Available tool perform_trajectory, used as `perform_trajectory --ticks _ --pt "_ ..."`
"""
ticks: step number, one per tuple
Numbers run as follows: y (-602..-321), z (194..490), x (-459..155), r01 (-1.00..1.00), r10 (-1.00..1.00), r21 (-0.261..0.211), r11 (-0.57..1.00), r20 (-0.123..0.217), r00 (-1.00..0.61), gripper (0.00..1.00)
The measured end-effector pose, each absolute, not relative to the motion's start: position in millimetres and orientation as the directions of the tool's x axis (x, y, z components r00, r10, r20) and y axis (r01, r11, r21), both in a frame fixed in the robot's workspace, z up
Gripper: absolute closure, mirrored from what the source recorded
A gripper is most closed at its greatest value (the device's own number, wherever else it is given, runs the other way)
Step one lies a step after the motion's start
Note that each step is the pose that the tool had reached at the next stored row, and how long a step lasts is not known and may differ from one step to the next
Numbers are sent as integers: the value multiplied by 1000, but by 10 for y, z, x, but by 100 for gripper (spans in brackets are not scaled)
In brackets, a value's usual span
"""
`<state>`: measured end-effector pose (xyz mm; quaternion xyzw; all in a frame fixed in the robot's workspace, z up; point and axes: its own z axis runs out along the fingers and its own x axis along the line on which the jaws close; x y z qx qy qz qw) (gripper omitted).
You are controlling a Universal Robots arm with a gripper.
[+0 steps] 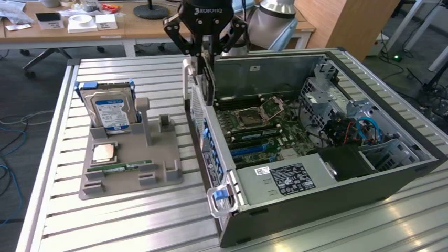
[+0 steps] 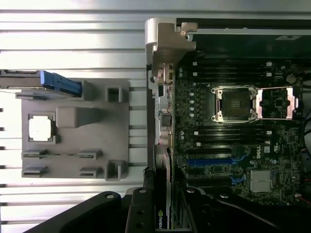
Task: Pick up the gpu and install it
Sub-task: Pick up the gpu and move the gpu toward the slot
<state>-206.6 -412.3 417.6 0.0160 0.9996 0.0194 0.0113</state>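
The gpu (image 1: 207, 84) is pinched between the fingers of the gripper (image 1: 206, 55), which are closed on the card's upper edge. The card hangs straight down from the fingers, upright and edge-on, as a thin dark slab. In the wrist view the same card (image 2: 162, 221) is seen clamped between the two dark fingers of the gripper (image 2: 165, 201), with a green logo on its edge. The gripper and card are held over the open computer case (image 1: 392, 173), at the case wall that faces the grey holder (image 1: 126, 181). Whether the card's lower end touches that wall cannot be told. The motherboard (image 1: 266, 131) lies below the gripper and towards the exterior view's right. Its open CPU socket (image 1: 269, 107) and blue expansion slots (image 1: 248, 152) are left uncovered, and the card is not seated in any slot. Well apart from the gripper, towards the exterior view's left, the holder rests on the slatted metal table (image 1: 126, 226). A blue-labelled hard drive (image 1: 110, 110) is stood upright in it, with a processor chip (image 1: 105, 152) laid flat and a green memory stick (image 1: 126, 166) stood on its long edge beside the drive.
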Motion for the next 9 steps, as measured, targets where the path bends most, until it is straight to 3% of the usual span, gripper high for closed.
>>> perform_trajectory --ticks 9 --pt "-4123 4176 -1696 32 33 41 999 -22 -999 74"
